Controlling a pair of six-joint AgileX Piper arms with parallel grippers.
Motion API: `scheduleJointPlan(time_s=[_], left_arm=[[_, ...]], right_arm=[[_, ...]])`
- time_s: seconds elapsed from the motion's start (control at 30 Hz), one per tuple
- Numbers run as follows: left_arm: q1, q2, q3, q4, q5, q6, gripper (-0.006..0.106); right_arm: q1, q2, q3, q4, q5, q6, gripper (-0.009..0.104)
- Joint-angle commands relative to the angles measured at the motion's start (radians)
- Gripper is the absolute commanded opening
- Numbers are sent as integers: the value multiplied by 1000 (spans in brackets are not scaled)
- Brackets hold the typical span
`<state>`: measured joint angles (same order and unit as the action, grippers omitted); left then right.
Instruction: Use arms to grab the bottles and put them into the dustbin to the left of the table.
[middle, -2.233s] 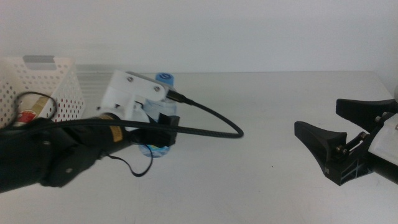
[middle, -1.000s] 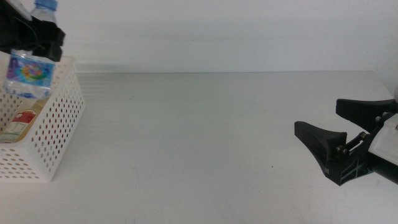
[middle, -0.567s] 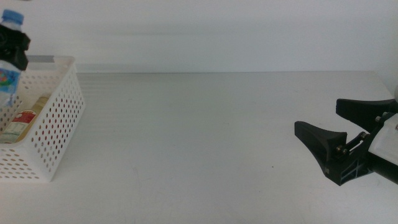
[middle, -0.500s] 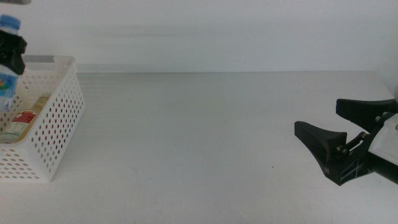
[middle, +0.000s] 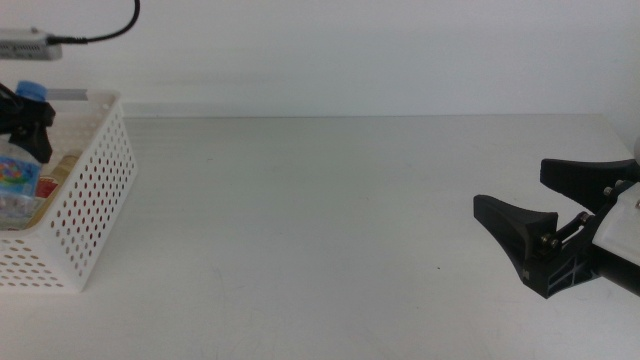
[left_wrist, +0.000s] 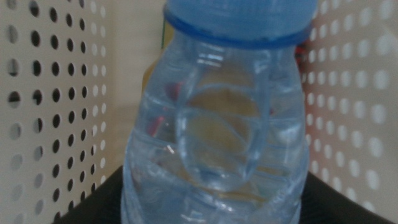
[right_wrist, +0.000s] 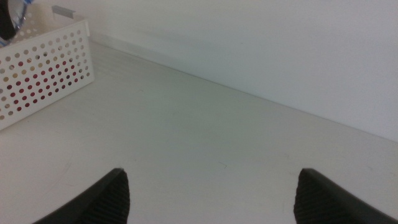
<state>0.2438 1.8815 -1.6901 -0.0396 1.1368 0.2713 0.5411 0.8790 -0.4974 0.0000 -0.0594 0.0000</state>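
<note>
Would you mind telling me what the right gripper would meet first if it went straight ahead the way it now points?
Probably nothing close: the open right gripper faces bare table, and the dustbin lies off to one side. Depth beyond is unclear.

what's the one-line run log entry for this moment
left gripper: shut on water bottle, inside dustbin | right gripper: open, waiting at table right edge | yellow bottle: in dustbin
</note>
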Motion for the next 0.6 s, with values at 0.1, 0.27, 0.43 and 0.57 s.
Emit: scheduleJointPlan(time_s=[0.1,0.27,0.43,0.57], left_arm=[[0,-25,-41,-10,-22,-2,-5],[0,-3,-41,-12,-17,-5,8],[0,-3,-41,-12,-14,-3,43],[-1,-3,-41,-12,-13,3,78]], right_arm=[[4,-9,-28,-6,-72,-12,77],[4,-9,-28,-6,-73,-12,77],[4,-9,-28,-6,-73,-12,77],[4,-9,-28,-6,-73,-12,77]])
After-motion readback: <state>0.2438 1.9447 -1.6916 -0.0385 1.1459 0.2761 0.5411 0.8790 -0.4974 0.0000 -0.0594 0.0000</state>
